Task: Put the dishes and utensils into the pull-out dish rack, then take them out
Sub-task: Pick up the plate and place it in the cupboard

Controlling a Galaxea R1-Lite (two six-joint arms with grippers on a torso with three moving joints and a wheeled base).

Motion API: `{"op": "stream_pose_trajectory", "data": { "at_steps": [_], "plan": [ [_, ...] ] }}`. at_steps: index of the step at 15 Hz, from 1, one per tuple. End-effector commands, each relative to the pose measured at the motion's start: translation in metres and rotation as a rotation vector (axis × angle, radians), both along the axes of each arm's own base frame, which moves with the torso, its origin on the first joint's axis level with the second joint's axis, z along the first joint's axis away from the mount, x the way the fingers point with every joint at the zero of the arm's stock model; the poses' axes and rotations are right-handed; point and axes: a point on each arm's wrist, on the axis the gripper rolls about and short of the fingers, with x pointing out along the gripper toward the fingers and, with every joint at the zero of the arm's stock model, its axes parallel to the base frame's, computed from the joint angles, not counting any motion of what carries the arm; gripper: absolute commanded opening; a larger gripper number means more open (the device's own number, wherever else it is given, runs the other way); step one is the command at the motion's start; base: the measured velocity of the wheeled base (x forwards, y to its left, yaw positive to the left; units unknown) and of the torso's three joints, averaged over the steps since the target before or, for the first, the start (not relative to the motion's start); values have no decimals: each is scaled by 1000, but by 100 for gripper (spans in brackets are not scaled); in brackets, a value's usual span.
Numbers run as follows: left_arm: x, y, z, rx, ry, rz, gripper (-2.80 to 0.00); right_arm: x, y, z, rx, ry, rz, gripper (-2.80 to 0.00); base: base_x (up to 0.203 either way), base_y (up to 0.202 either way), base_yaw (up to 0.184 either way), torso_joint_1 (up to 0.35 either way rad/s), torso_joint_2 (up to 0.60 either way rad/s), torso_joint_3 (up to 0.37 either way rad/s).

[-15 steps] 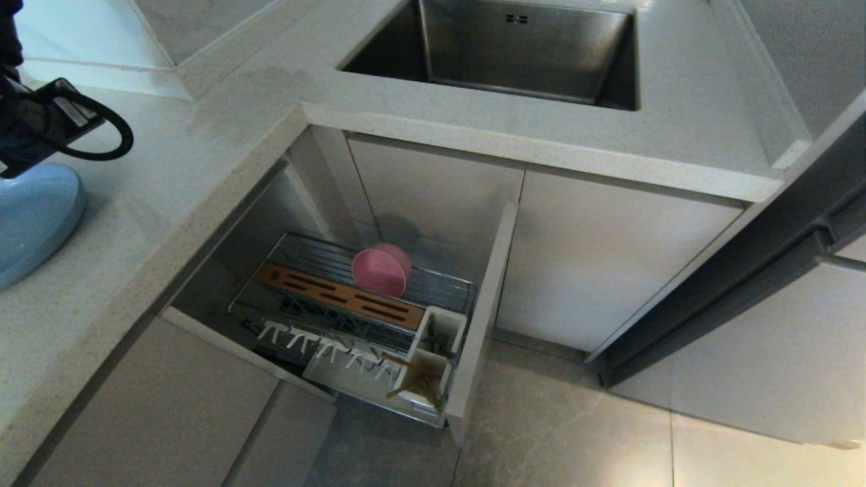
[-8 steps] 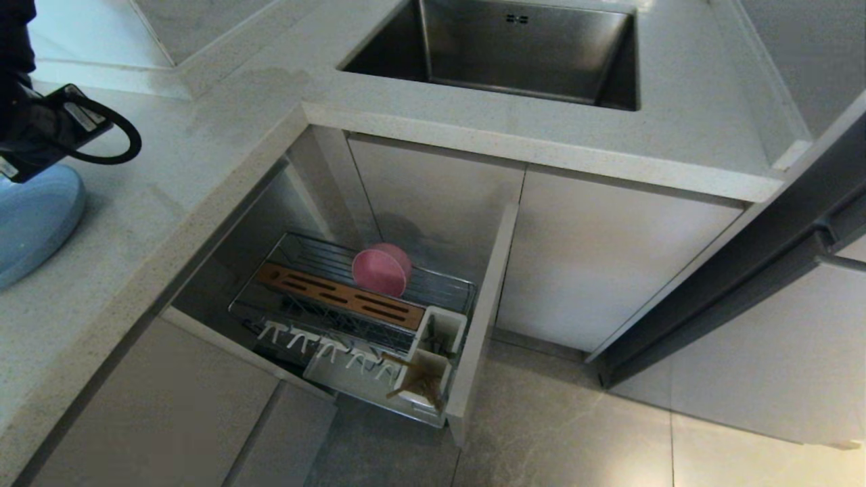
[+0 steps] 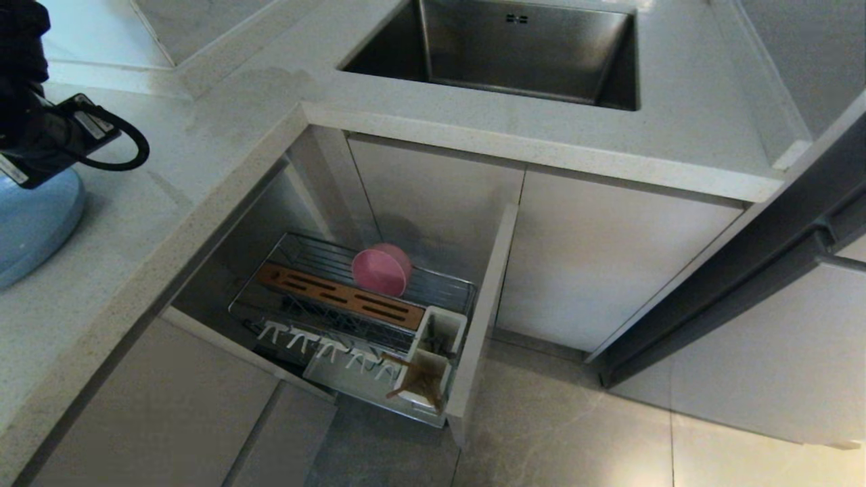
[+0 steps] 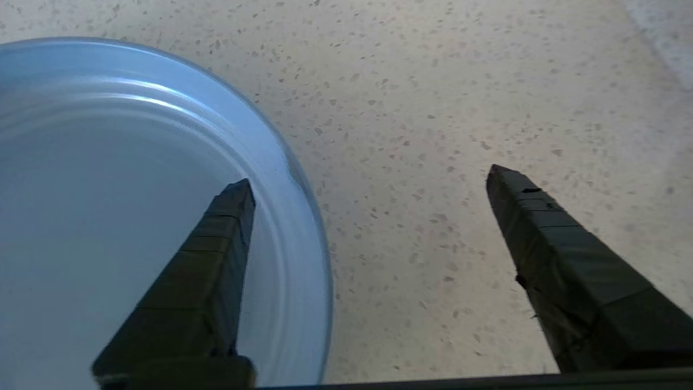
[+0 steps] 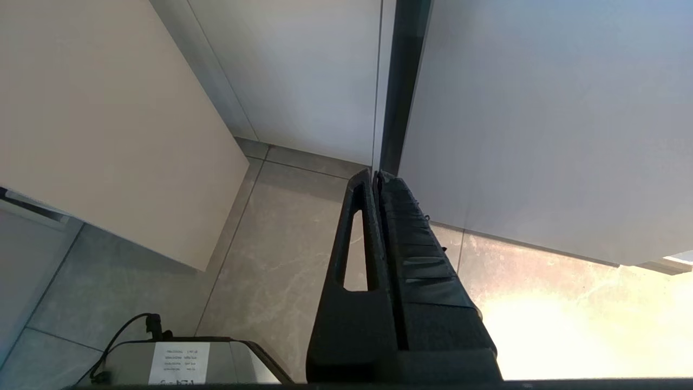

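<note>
The pale-blue plate (image 4: pixel 108 189), wide, shallow and matte with faint concentric rings near its rim, lies flat on the speckled countertop (image 4: pixel 433 108). The left gripper (image 4: pixel 368 179) hovers over its edge with fingers spread wide, holding nothing: one fingertip above the plate's inside, the other beyond the rim over bare counter.

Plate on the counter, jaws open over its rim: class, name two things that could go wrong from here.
1. The left gripper has one finger over the plate; moving off sideways might drag it.
2. The plate lies at the head view's edge, so a slide could go unseen.
</note>
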Motion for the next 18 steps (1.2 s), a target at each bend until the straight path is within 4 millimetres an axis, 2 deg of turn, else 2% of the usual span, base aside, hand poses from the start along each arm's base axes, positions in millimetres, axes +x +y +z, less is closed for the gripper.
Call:
{"op": "stream_pose_trajectory", "data": {
  "at_steps": [1,10,18],
  "plan": [
    [3,1,-3,-4,11,5,0,0,0,0,0,-1,0,-280,0,0,0,0,0,0],
    [8,7,-13,-41,37,30,0,0,0,0,0,-1,0,-280,0,0,0,0,0,0],
    [9,7,-14,-46,36,30,0,0,0,0,0,-1,0,-280,0,0,0,0,0,0]
  ]
}}
